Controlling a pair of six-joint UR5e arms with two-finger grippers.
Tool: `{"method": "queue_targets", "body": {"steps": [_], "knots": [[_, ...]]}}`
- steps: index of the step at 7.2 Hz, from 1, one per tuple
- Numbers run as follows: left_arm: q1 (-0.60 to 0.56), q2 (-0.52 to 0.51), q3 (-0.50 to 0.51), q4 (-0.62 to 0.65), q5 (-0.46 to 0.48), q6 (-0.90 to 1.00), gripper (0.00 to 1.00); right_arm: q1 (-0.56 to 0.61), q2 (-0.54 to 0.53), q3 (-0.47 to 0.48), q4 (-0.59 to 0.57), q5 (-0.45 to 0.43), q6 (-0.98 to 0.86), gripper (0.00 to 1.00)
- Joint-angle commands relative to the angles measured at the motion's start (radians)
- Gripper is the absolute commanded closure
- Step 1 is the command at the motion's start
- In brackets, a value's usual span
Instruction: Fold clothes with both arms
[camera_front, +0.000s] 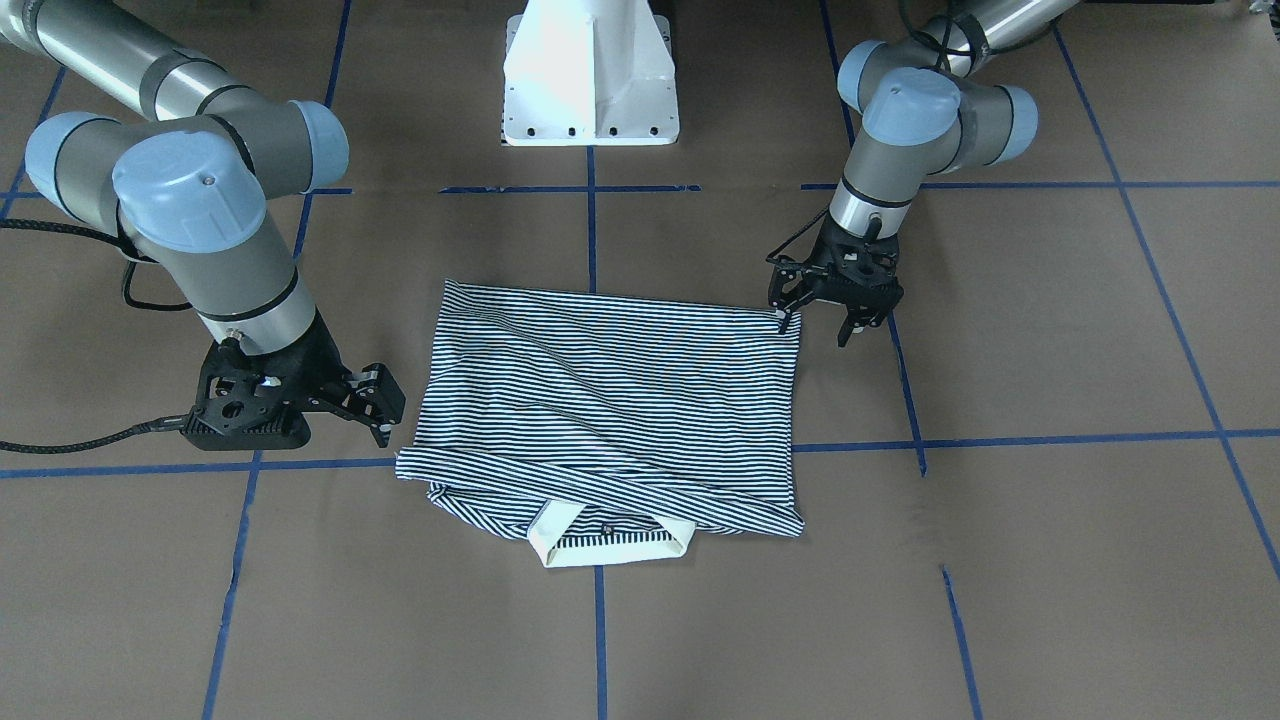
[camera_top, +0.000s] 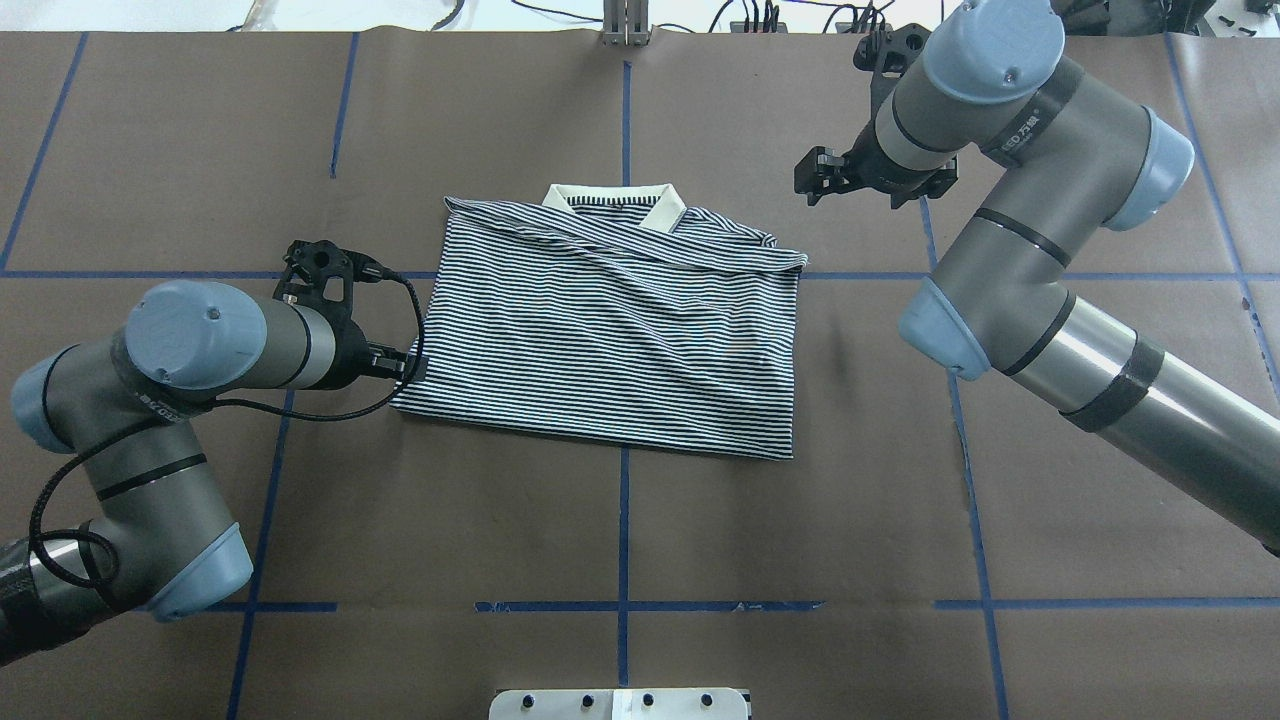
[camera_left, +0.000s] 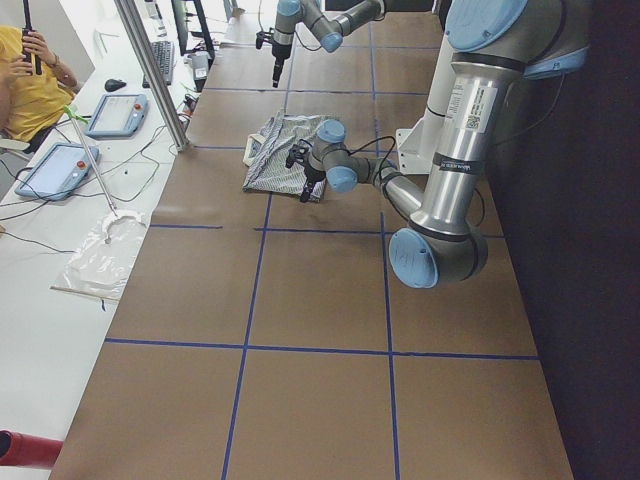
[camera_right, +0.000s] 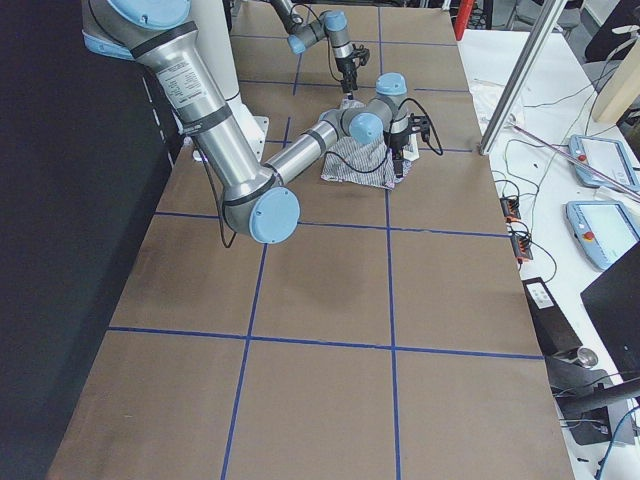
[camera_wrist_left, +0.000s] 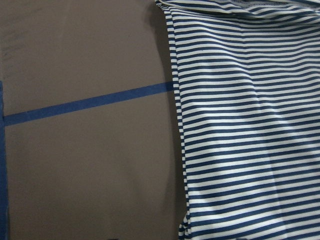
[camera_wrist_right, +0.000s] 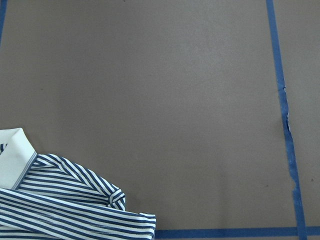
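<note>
Left gripper (camera_front: 814, 330), jaws spread, is hovering at the polo shirt's (camera_front: 610, 400) hem corner. Right gripper (camera_front: 378, 405), jaws open, is flanking the shoulder, seemingly preparing the next fold.

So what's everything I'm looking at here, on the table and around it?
polo shirt: one, navy-and-white stripes with a cream collar, partly folded at the table's middle.
table: one, brown covering, under everything.
tape lines: several, blue, a grid on the table.
pedestal: one, white, between the arms.
handheld screens: two, grey-blue, on the white side bench.
person: one, yellow top, at that bench.
left arm, right arm: two, silver-grey with light-blue caps, either side of the shirt.
left fingers: black, open, at a hem corner.
right fingers: black, beside the collar end; open.
</note>
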Motion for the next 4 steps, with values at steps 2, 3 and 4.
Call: {"method": "queue_targets", "body": {"steps": [2,3,4], "knots": [[0.018,-0.008,0.023,-0.004,0.000,0.000,0.28,0.000,-0.008,0.001,0.001,-0.002,0.000,0.00],[0.021,-0.010,0.025,-0.004,-0.001,0.000,0.28,0.000,-0.015,-0.001,0.004,-0.004,0.000,0.00],[0.024,-0.010,0.023,-0.004,-0.001,0.000,0.29,0.000,-0.015,-0.002,0.004,-0.004,0.000,0.00]]}}
